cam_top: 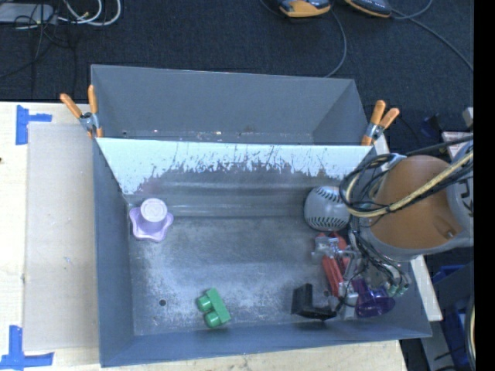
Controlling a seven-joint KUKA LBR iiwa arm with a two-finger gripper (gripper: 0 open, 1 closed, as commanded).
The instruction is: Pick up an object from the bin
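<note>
My gripper (pixel 340 283) is low in the bin's front right corner, under the arm's orange cover and cables. Right beside it lie a red elongated thing (pixel 332 270), a black angled piece (pixel 309 303) on the floor to its left, and a translucent purple thing (pixel 376 303) against the right wall. Whether any of them is held I cannot tell. A grey rounded thing (pixel 325 207) sits just behind the gripper near the right wall.
A lilac flower-shaped cap (pixel 151 219) rests at the left wall. A green double block (pixel 212 308) lies near the front wall, left of centre. The arm's cover and cables hang over the right wall.
</note>
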